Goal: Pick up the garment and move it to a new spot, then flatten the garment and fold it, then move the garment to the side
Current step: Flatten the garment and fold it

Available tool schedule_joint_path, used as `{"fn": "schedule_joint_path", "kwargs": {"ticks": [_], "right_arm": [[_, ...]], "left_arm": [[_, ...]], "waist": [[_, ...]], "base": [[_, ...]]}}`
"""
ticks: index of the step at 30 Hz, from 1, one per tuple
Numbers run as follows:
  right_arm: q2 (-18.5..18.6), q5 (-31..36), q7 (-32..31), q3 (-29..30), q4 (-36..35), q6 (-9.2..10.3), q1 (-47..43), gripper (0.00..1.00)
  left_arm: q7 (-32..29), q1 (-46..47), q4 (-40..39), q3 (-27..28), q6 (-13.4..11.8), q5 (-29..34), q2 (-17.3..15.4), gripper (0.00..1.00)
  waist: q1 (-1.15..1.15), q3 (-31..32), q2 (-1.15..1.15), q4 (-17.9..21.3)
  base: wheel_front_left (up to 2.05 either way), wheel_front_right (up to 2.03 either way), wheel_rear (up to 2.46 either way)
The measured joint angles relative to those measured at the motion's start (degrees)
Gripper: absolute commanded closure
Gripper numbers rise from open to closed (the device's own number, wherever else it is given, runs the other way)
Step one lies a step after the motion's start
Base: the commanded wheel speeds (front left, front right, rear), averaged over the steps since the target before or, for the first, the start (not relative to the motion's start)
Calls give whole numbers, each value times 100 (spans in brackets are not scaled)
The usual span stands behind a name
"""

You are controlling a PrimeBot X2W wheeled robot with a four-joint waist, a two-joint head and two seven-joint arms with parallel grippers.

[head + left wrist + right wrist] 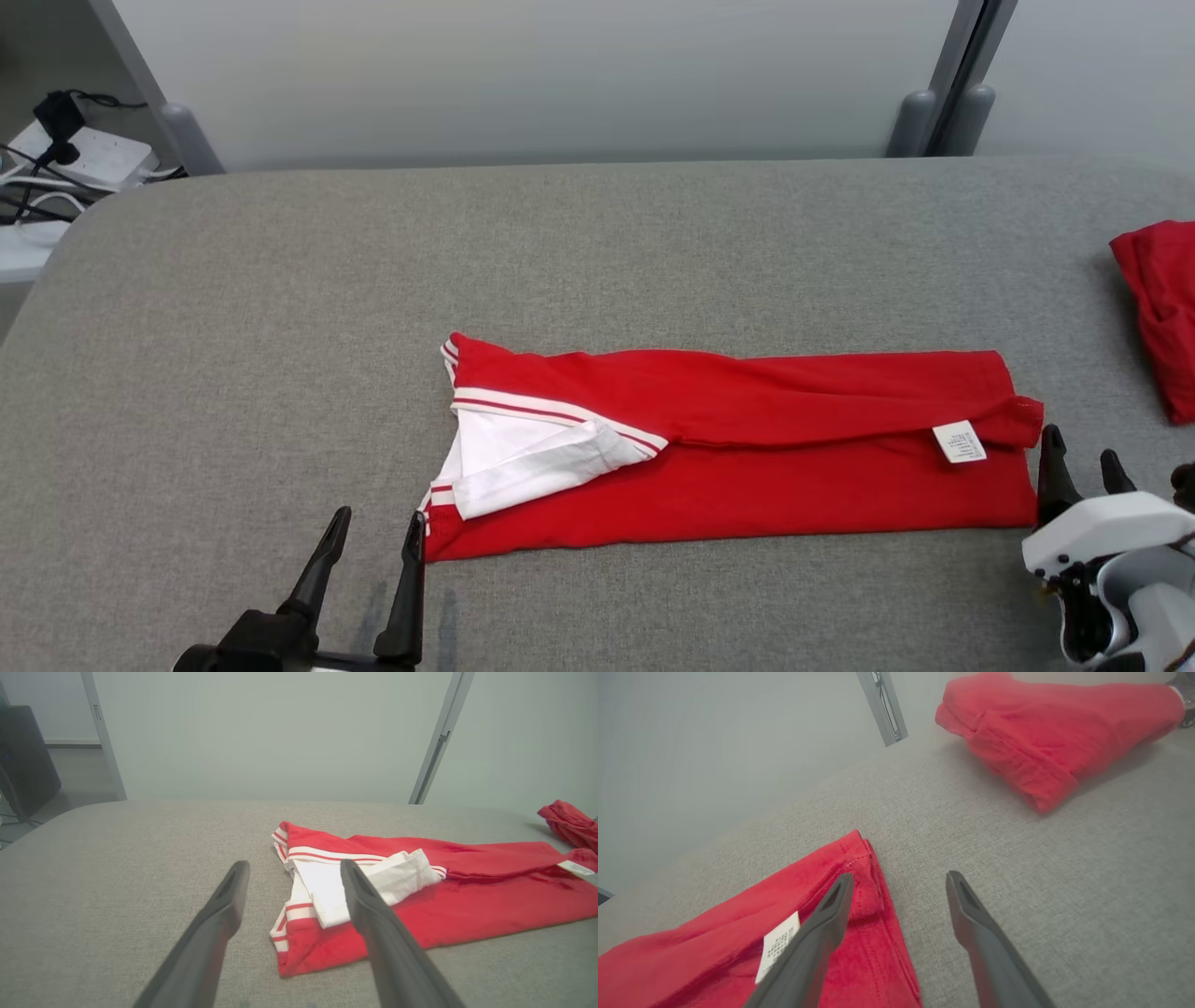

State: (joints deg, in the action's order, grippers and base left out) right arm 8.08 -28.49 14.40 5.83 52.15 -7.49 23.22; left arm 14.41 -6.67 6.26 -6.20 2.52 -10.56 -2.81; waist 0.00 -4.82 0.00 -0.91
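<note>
**Garment laid across the middle of the table**

A folded garment (747, 439) is laid lengthwise on the table (233, 280), near the middle and somewhat toward the near edge. Its collar end (523, 448) is turned to the left, and a label (959, 441) is seen on top near its right end. The left gripper (380, 513) is placed at the near left corner of the garment, just beside it. The right gripper (1081, 443) is placed just beside the garment's right end. A cloth bundle (1162, 308) is found at the table's right edge, well apart from the garment and behind the right gripper. Beyond the far left corner, a power strip (93, 154) is set off the table.
</note>
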Motion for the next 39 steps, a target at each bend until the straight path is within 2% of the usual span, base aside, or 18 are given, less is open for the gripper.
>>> {"fn": "schedule_joint_path", "kwargs": {"ticks": [10,15,16,18,27,36,39], "right_arm": [[78,-614,-65,-207,1159,0,899,0],[118,-769,-211,-437,1382,0,1106,2],[118,-798,-248,-482,1405,0,1141,43],[112,-848,-346,-628,1441,0,1154,100],[152,-1121,-308,-989,1428,-1,1101,100],[775,-1415,-130,-1291,928,-1,878,100],[823,-1718,-118,-1422,567,-1,817,100]], "left_arm": [[0,337,-20,-75,3,16,4,0],[0,370,-4,-68,44,16,4,0],[0,372,3,-66,44,16,4,0],[0,378,9,-64,44,16,5,0],[0,381,27,-55,44,13,5,0],[0,354,40,-54,45,-5,5,0],[0,353,44,-55,46,-5,5,0]], "waist": [[0,-491,0,-199],[0,-592,0,-259],[0,-590,0,-260],[0,-566,0,-260],[0,-350,0,-235],[0,-171,0,-215],[0,-141,0,-206]], "base": [[0,0,0],[0,0,0],[0,0,0],[0,0,0],[0,0,0],[0,0,0],[0,0,0]]}}
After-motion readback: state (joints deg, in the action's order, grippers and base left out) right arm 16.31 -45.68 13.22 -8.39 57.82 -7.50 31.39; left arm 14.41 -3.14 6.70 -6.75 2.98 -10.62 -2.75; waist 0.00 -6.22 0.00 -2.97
